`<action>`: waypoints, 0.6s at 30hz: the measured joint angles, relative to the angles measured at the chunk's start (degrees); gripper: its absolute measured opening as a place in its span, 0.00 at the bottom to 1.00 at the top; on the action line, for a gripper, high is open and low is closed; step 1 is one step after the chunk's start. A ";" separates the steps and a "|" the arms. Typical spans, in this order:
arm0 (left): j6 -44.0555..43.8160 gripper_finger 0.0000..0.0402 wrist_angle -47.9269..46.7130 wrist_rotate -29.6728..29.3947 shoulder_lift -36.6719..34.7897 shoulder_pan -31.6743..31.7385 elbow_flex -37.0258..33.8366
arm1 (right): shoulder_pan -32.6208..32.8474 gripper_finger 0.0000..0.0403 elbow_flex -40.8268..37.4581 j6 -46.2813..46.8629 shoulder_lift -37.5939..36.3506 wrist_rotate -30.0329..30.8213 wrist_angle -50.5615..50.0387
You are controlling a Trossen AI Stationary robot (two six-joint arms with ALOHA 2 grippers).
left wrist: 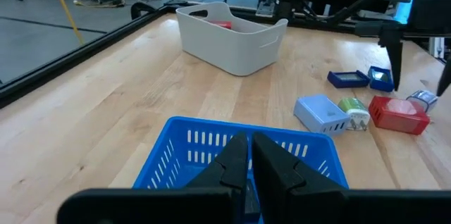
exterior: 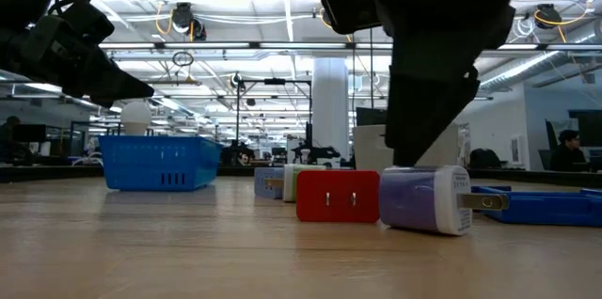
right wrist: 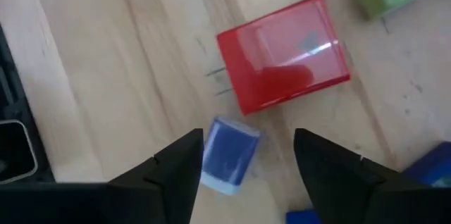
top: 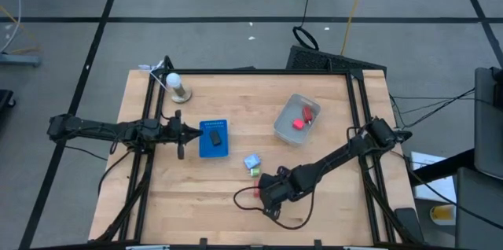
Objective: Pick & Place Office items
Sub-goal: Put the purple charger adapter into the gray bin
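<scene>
Poised with fingers spread over a small blue plug (right wrist: 227,155) on the bench (top: 196,195), right end effector (right wrist: 246,168) grasping nothing; left end effector (left wrist: 250,162) clenched above blue basket (left wrist: 190,155). Risk: nudging the adjacent red plug (right wrist: 282,53), or clipping an edge and flicking the piece away.

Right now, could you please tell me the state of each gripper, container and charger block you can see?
Left gripper: shut, empty, over the blue basket.
Right gripper: open, straddling the small blue block, not gripping.
Red block: lying flat on the table.
Grey tub: upright, red pieces inside.
</scene>
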 joint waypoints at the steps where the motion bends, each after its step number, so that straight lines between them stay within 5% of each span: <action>1: 0.02 0.05 0.00 0.00 0.00 0.00 0.00 | 0.03 0.56 0.00 0.40 0.02 -0.08 0.01; 18: -1.63 0.05 0.28 -0.07 0.00 0.00 0.00 | 1.54 0.62 -0.04 -1.29 2.36 1.44 -0.26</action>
